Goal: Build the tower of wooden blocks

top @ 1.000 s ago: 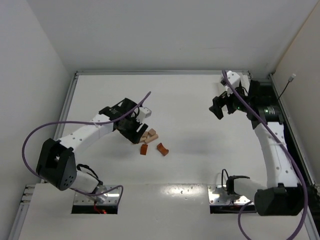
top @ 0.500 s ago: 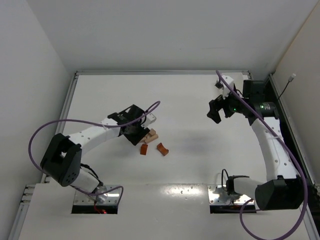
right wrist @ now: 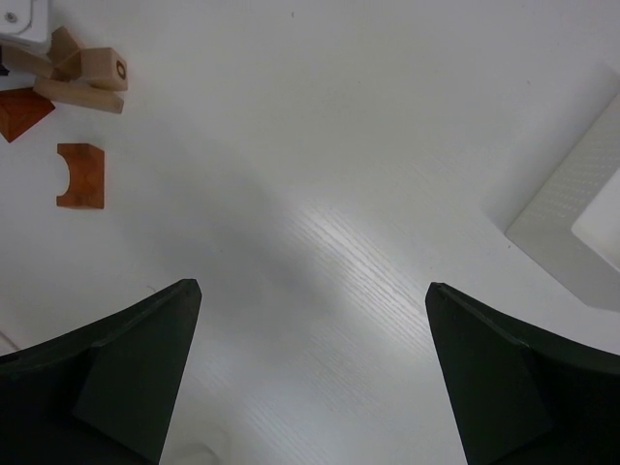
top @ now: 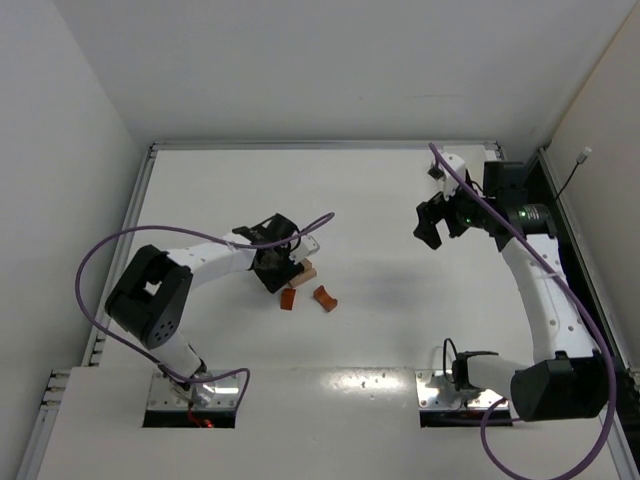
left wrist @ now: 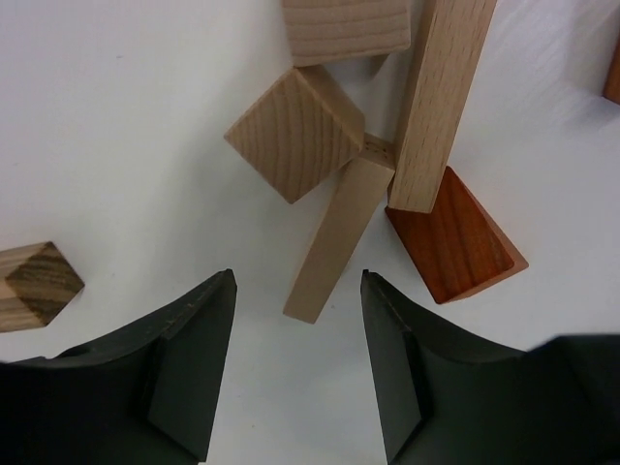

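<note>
The wood blocks lie loose in a small pile (top: 301,270) at the table's middle. In the left wrist view I see a pale cube (left wrist: 295,134), a pale block above it (left wrist: 344,29), a long pale bar (left wrist: 441,102), a thin pale bar (left wrist: 339,237) and a reddish-brown wedge (left wrist: 455,242). My left gripper (left wrist: 297,283) is open, its jaws either side of the thin bar's near end, not touching it. A red arch (right wrist: 80,175) lies apart from the pile. My right gripper (right wrist: 310,287) is open and empty, high over bare table at the right (top: 431,226).
A small dark-and-pale block (left wrist: 34,286) lies left of my left gripper. Two reddish blocks (top: 287,299) (top: 325,298) lie just in front of the pile. A white tray's corner (right wrist: 572,228) shows at the right of the right wrist view.
My left arm has brought its gripper down over the block pile. My right gripper has come down slightly and stayed open.
</note>
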